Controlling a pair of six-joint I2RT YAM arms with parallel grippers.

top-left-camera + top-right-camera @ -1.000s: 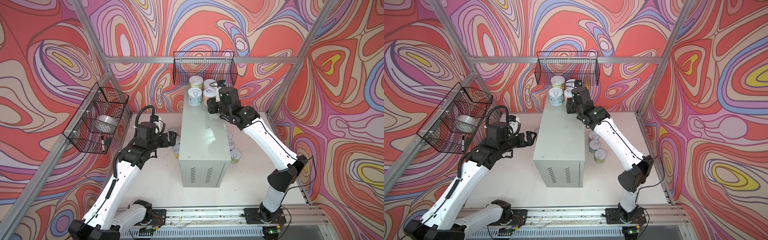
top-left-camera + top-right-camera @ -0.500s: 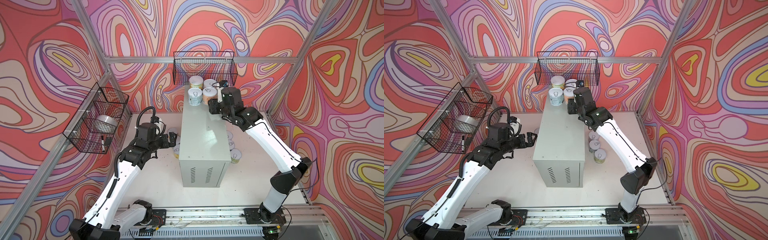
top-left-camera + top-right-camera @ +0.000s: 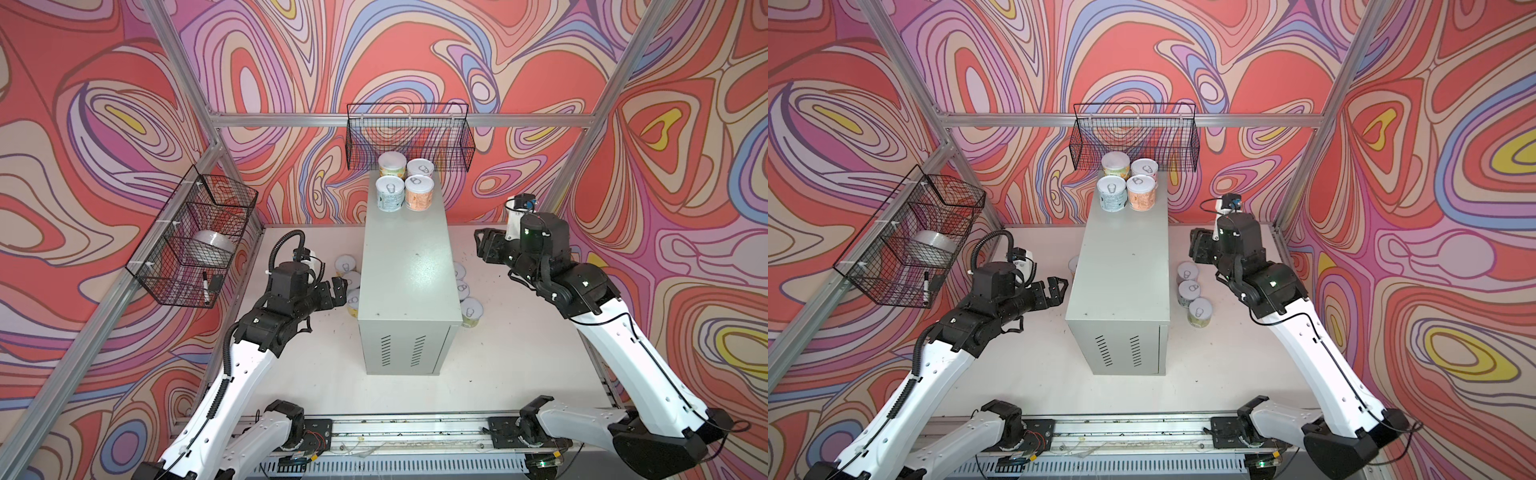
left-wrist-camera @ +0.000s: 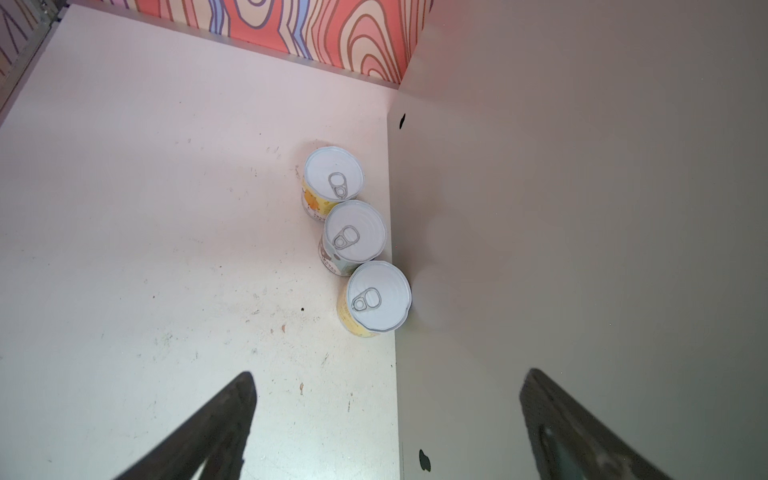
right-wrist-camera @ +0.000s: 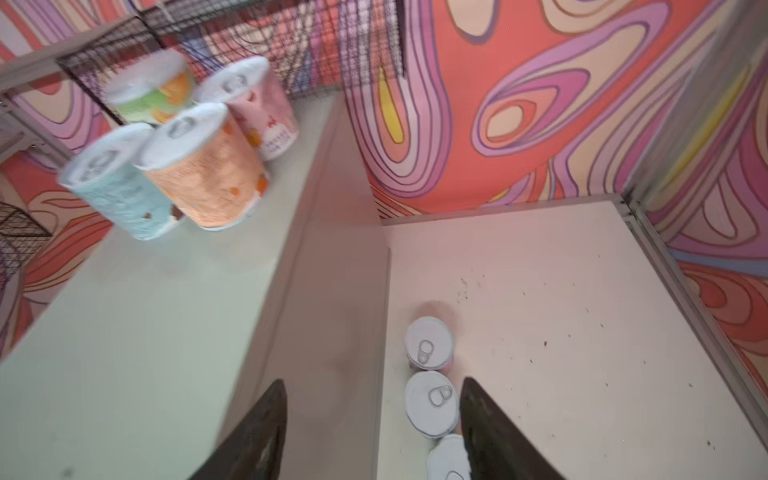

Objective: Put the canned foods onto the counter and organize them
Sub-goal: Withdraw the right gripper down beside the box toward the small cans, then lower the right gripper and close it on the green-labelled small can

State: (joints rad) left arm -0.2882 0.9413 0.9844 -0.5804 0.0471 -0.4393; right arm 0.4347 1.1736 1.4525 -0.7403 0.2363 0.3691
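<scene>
Gaping empty, left tool (image 3: 337, 292) and right tool (image 3: 481, 247) flank the counter (image 3: 405, 266); cans (image 3: 390, 193) bear unreadable label print.

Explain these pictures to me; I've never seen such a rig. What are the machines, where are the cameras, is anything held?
Two white robot arms stand at a white tabletop. Two pictures look down from overhead, side by side; the other two come from cameras on each arm's wrist. A grey cabinet, the counter, carries four cans at its far end. Three cans wait on the tabletop at its left, three more cans at its right. The left gripper and right gripper are both open, holding nothing.
</scene>
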